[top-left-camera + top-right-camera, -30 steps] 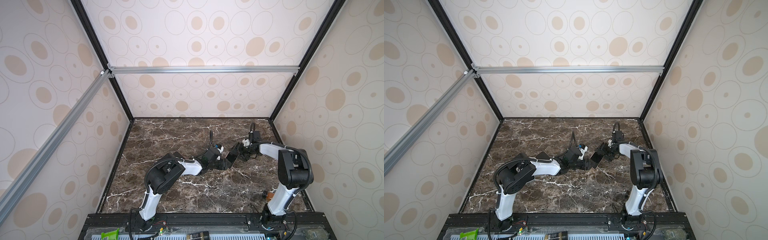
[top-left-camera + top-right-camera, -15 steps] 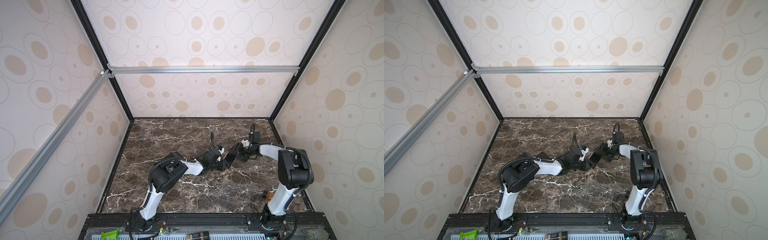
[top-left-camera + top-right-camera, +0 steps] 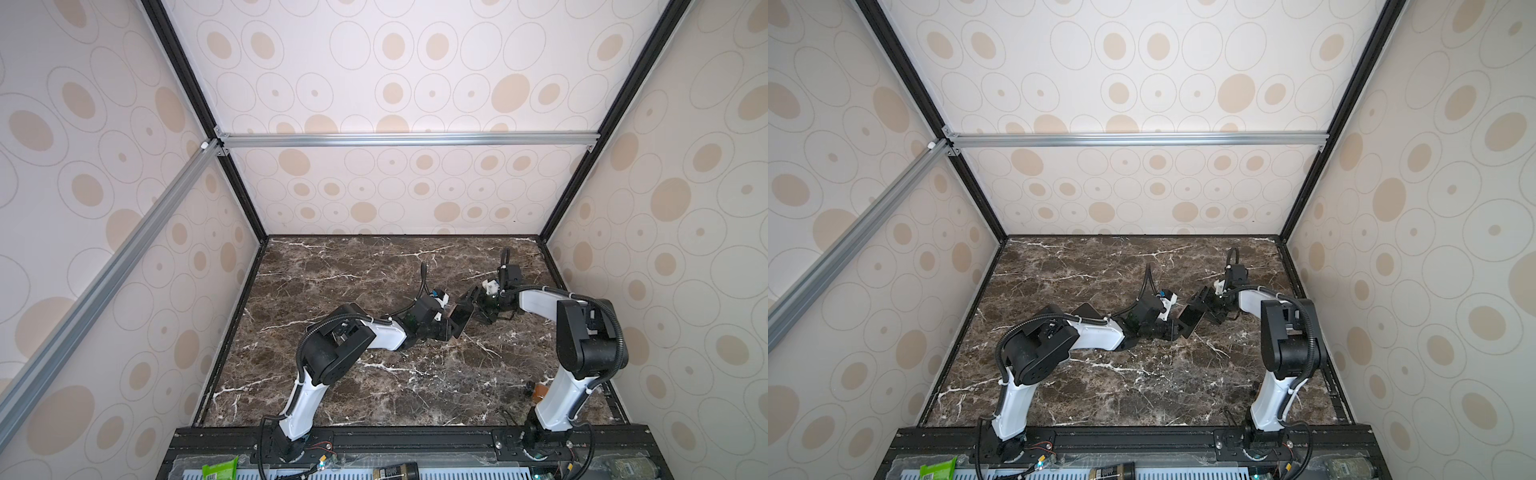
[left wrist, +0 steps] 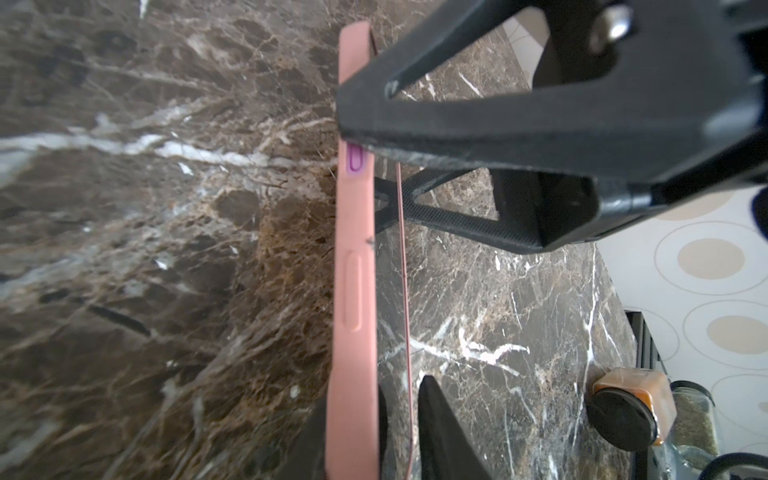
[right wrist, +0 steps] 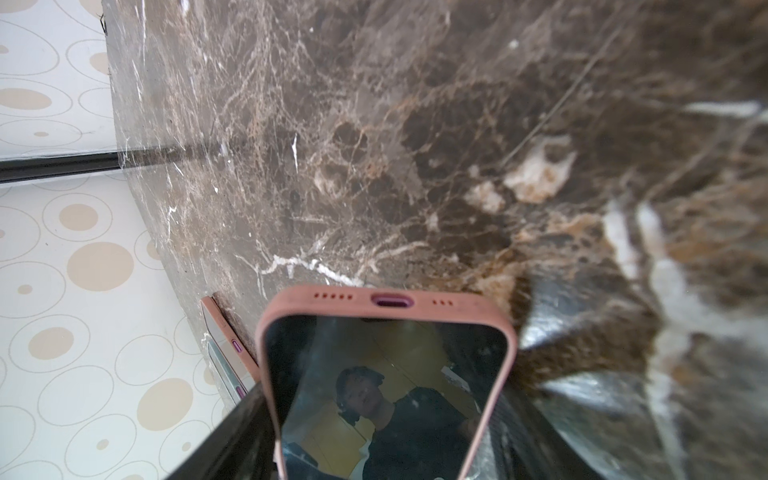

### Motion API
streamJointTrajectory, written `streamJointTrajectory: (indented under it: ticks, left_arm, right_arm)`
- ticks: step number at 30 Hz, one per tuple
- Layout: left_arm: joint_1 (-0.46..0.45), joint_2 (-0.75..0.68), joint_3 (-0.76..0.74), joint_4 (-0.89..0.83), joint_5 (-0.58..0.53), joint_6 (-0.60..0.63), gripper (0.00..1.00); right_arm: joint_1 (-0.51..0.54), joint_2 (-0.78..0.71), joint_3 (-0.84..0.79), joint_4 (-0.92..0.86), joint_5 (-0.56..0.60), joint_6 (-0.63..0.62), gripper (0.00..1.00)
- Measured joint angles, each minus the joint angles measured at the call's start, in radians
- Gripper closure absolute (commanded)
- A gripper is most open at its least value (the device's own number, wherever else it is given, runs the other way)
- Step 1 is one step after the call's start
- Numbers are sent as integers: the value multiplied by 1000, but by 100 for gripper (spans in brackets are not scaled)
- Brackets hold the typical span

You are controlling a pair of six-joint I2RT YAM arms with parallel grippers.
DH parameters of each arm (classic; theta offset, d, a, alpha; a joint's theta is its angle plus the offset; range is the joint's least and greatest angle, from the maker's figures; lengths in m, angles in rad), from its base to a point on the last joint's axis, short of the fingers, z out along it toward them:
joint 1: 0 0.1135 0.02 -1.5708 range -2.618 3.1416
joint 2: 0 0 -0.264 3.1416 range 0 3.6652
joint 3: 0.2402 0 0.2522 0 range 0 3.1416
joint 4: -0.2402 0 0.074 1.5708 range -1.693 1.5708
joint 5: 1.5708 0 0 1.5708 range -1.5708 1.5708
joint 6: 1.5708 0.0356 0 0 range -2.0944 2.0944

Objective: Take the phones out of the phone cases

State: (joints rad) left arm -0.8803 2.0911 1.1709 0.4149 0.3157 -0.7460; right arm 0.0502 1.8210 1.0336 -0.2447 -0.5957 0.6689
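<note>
The phone [image 5: 386,374], dark screen showing, sits in a pink phone case [image 5: 457,305] and hangs tilted above mid-table in both top views [image 3: 461,318] [image 3: 1191,318]. My right gripper [image 5: 386,415] [image 3: 476,305] is shut across the case's width, one black finger on each long side. My left gripper [image 4: 374,407] [image 3: 451,328] comes from the opposite end. One of its fingers lies behind the case's back and the other finger [image 4: 432,415] lies at the screen-side lip, closed in on the case [image 4: 353,270].
A flat pink-edged device with purple buttons [image 5: 226,345] lies on the marble, and a dark flat slab [image 3: 1088,311] shows behind the left arm. A black-lidded orange jar [image 4: 631,407] and a glass spice jar [image 4: 694,419] stand near the front right.
The left gripper has slid in toward the phone and its jaws have narrowed around the case's end. The right gripper has kept its hold and place.
</note>
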Motion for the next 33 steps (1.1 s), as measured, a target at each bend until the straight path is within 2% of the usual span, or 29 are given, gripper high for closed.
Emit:
streamJointTrajectory:
  ticks: [2, 6, 10, 13, 17, 24, 29, 33]
  left_arm:
    - [0, 0, 0, 1, -1, 1, 78]
    - [8, 0, -3, 2, 2, -23, 92]
    - [10, -6, -3, 2, 5, -12, 100]
    - [8, -32, -10, -20, -6, 16, 100]
    - [8, -100, -13, -77, -30, 70, 100]
    - [8, -280, -7, -193, -101, 183, 100]
    - [8, -392, -9, -238, -162, 239, 100]
    - [8, -515, -88, -147, -186, 290, 100]
  right_arm:
    - [0, 0, 0, 0, 0, -1, 25]
    - [-6, 0, -3, 0, -13, 0, 22]
    - [-6, -19, -13, -9, -6, 1, 9]
    - [-3, -71, -31, -43, 21, 3, 1]
    - [-3, -197, -40, -74, 66, 0, 0]
    - [-3, -533, -47, -48, 192, -17, 0]
    - [-2, -723, -69, 22, 230, -101, 0]
    - [-1, -793, -86, 71, 204, -207, 0]
